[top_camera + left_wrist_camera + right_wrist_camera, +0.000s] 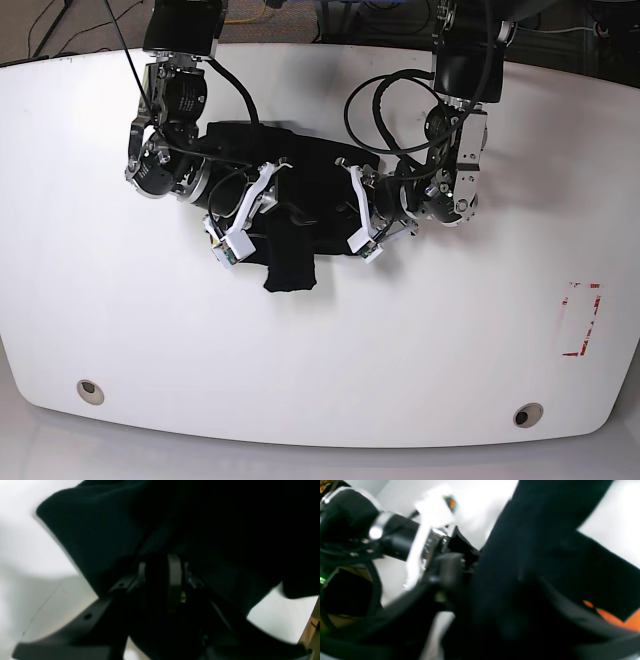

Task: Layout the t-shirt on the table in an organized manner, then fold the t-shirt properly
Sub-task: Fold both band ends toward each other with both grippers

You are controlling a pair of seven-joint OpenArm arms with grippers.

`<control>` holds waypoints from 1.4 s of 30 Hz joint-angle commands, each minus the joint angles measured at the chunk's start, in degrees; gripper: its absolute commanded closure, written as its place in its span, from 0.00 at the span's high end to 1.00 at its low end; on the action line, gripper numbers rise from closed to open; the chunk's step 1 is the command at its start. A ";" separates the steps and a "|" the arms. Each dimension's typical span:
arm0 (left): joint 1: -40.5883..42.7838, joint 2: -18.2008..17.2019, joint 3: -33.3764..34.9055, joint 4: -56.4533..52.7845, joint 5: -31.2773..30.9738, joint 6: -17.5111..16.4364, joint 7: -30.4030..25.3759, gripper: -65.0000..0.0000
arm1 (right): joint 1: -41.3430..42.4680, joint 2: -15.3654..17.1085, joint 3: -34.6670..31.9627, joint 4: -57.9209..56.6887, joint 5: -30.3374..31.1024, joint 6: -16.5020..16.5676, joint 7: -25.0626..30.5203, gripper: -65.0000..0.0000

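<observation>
T-shirt [290,215]: black, soft matte cloth, bunched at mid-table toward the far edge, one narrow flap hanging toward the near edge; orange print visible in right wrist view. Lies between both grippers.
Left gripper [358,205]: jaws nearly closed, pinching a fold of the shirt.
Right gripper [268,195]: pressed against the cloth; jaws about half open; hold cannot be told, blurred.
Table [420,340]: glossy white, curved edges, two round holes, red rectangular marking at one side.

1. This looks like a robotics lab: two black arms, cables looping off them, reach over one glossy white table [120,330].
2. A red rectangular marking [581,320] is on the tabletop.
3. Loose cables [60,20] trail on the floor behind.
</observation>
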 commanded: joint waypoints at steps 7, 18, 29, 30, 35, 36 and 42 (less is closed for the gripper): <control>1.28 -0.24 0.43 -0.03 6.62 0.91 8.25 0.34 | 0.72 -0.09 -0.26 3.05 2.07 0.12 1.22 0.88; 1.63 -0.42 0.25 9.91 3.64 0.91 8.61 0.56 | 0.90 1.40 -2.02 5.51 2.16 0.12 1.22 0.90; 1.37 -0.59 -11.88 15.53 -7.44 0.91 12.91 0.56 | 0.72 4.30 -1.76 7.54 2.16 0.12 1.22 0.90; 1.37 -0.59 -12.76 15.97 -8.41 0.91 12.91 0.56 | 0.72 4.39 -1.76 7.54 2.16 0.12 1.22 0.90; 1.19 -1.82 -15.57 16.85 -15.00 0.91 12.91 0.56 | 0.02 5.36 -1.76 7.54 2.33 0.12 1.22 0.90; 1.19 -2.53 -15.57 16.85 -16.58 0.91 12.91 0.56 | -0.07 5.36 -1.76 7.54 2.69 0.12 1.22 0.90; 0.67 -6.66 -15.75 17.03 -26.61 0.91 12.83 0.56 | -0.25 5.45 -1.76 7.36 4.80 0.12 1.22 0.90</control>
